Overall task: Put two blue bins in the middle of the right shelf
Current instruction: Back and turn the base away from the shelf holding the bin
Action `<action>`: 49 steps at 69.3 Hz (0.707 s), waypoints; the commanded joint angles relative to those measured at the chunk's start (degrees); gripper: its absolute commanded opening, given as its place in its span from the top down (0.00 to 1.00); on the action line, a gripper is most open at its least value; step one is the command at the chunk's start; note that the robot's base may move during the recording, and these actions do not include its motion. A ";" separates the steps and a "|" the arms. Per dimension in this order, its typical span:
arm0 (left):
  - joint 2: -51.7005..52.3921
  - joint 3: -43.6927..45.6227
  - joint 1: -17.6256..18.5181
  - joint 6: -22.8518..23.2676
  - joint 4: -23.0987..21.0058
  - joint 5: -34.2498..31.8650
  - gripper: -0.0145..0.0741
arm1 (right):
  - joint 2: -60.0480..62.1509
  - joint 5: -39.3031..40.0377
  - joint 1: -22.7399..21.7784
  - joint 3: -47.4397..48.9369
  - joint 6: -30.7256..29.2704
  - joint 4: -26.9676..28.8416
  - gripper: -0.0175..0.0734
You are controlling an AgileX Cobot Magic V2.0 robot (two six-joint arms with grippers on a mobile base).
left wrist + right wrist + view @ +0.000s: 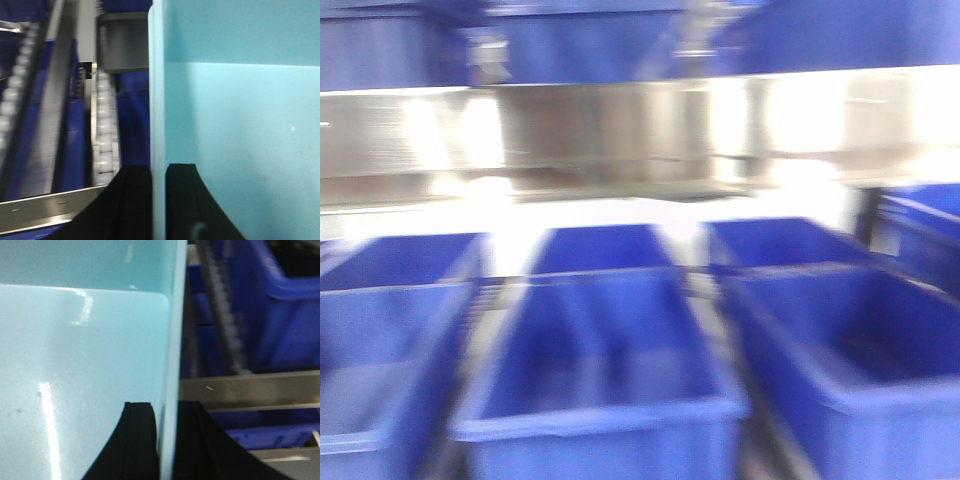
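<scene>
The front view is motion-blurred and shows neither gripper. It shows three blue bins side by side: left, middle, right. In the left wrist view my left gripper is shut on the thin upright wall of a bin that looks pale blue there, one finger outside and one inside. In the right wrist view my right gripper is shut the same way on a bin wall, with the pale glossy inside to its left. I cannot tell which front-view bin this is.
A metal shelf beam runs across above the bins, with more blue bins above it and one at far right. Roller tracks and a metal rail lie left of the held wall. A dark blue bin and metal crossbars lie to its right.
</scene>
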State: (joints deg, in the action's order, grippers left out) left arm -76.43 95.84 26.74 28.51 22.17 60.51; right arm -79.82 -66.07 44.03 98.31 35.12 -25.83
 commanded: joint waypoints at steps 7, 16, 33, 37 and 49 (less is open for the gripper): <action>0.41 0.98 0.51 0.04 -4.35 -7.50 0.96 | 0.70 8.23 0.67 1.07 -0.39 3.79 0.99; 0.41 0.98 0.51 0.04 -4.35 -7.50 0.96 | 0.70 8.23 0.67 1.07 -0.39 3.79 0.99; 0.41 0.98 0.51 0.04 -4.35 -7.50 0.96 | 0.70 8.23 0.67 1.07 -0.39 3.79 0.99; 0.41 0.98 0.51 0.04 -4.35 -7.50 0.96 | 0.70 8.23 0.67 1.07 -0.39 3.79 0.99; 0.41 0.98 0.51 0.04 -4.35 -7.50 0.96 | 0.70 8.23 0.67 1.07 -0.39 3.79 0.99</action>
State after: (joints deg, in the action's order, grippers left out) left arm -76.43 95.84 26.74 28.51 21.92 60.47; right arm -79.82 -66.71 44.03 98.31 35.12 -25.83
